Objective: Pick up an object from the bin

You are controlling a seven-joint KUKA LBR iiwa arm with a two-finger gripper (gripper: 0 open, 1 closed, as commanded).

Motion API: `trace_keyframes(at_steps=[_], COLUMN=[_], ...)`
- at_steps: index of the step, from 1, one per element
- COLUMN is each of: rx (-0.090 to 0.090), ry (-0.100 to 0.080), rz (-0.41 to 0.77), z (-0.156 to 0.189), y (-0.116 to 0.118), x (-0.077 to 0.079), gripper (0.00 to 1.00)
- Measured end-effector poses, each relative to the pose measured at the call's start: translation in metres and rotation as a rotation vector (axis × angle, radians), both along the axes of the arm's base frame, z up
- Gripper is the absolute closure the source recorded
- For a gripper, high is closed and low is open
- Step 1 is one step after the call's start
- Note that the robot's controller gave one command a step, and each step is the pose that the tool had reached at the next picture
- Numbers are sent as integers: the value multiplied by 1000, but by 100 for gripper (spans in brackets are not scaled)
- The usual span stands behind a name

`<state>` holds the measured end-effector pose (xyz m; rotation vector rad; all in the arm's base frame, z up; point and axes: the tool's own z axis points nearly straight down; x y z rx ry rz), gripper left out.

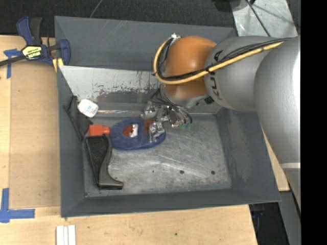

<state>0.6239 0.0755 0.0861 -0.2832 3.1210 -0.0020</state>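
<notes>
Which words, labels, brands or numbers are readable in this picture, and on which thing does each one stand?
"KU": dark letters on the grey arm, next to its orange cover; the rest of the word is hidden.
White and red patch on the blue flat thing: too small to read.
Label on the small white thing at the left: too blurred to read.
I can read no other text.

Arm (265, 80): thick silver-grey casing, rounded, right of the jaws. Wrist: glossy orange dome cover (186, 65) directly above the jaws. Yellow-and-black cable (245, 56) runs along the grey link and loops round the orange dome. Dark lettering (212, 88), partly visible, on the grey shell. Jaws end: small bare-metal hardware.
</notes>
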Motion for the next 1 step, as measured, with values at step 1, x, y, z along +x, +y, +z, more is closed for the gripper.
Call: trace_keyframes(at_steps=[1], rx=[0], ry=[-3], rz=[281], z=[126], y=[8], x=[6], gripper=[100])
